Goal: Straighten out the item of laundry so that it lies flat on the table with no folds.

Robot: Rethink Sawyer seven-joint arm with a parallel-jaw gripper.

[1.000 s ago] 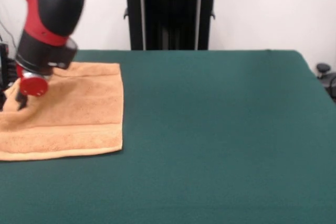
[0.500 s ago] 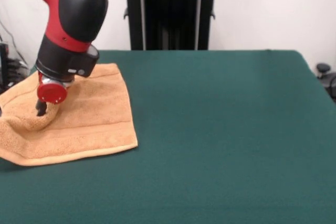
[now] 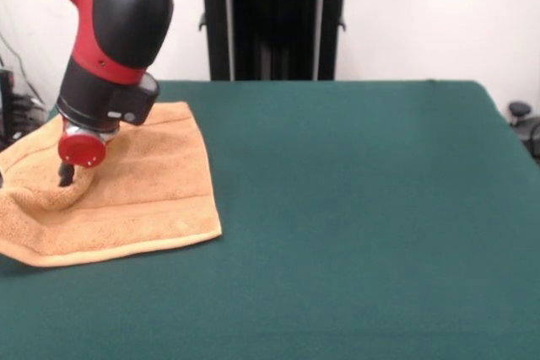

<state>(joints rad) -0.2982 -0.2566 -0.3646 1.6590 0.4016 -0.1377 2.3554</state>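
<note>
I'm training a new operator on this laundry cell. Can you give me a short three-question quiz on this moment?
1. True or false: the towel lies at the picture's left end of the table.
2. Where is the gripper?
A. on the bare felt
B. down on the towel
C. raised well above the table
3. Fill in: beside the gripper the cloth is ____, not flat.

Key: 1 true. 2 B. 3 puckered; a ridge rises around the gripper's tip, while the towel's right part lies smooth. The gripper is open, not clamped on the cloth.
</note>
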